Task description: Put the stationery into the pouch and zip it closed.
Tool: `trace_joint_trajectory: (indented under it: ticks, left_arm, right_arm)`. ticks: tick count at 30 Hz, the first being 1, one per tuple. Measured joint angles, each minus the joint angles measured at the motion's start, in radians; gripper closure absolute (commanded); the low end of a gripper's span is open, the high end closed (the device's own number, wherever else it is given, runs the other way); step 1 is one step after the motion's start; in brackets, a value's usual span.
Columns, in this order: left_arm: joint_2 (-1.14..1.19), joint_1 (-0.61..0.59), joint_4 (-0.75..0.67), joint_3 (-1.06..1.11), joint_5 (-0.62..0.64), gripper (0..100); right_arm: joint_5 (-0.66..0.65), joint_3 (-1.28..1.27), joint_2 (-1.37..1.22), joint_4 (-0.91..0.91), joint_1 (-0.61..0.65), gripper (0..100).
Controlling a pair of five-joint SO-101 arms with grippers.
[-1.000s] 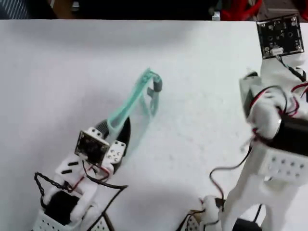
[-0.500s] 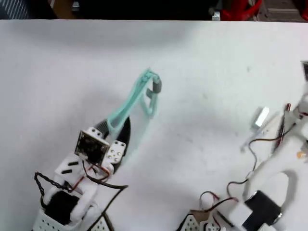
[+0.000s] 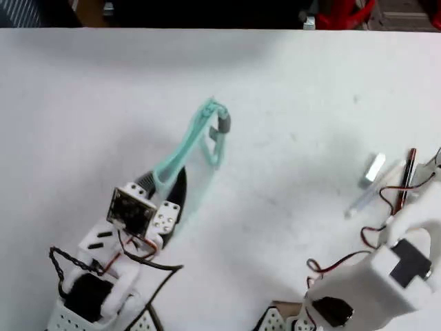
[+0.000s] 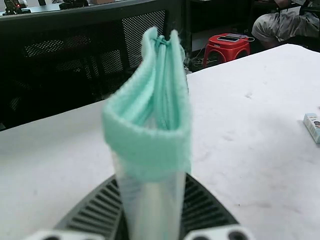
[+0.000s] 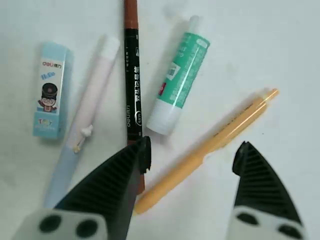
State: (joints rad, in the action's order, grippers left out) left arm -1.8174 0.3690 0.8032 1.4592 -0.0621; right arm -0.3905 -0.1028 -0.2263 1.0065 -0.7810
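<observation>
While the left jaws clamp the pouch [image 4: 150, 140], the right jaws gape wide above the orange pen [image 5: 205, 149].

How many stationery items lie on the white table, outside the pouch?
5, side by side below the right gripper: light blue boxed eraser, pink-and-blue pen, brown-and-black marker, green-and-white tube, orange pen. More may hide inside the mint pouch.

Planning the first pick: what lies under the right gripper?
An orange pen lies under the right gripper's open fingers; glue stick, dark pen, pastel pen, eraser alongside. One finger covers the dark pen's end.
</observation>
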Motion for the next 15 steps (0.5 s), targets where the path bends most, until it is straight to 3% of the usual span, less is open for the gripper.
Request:
trace_joint_trajectory:
  ticks: [5, 15]
  left_arm:
    - [0.000, 0.000, 0.000, 0.002, 0.000, 97]
    - [0.000, 0.000, 0.000, 0.002, 0.000, 97]
  right_arm:
    - [0.126, 0.083, -0.120, 0.000, -0.002, 89.2]
    - [0.155, 0.204, -0.269, 0.000, -0.002, 83.0]
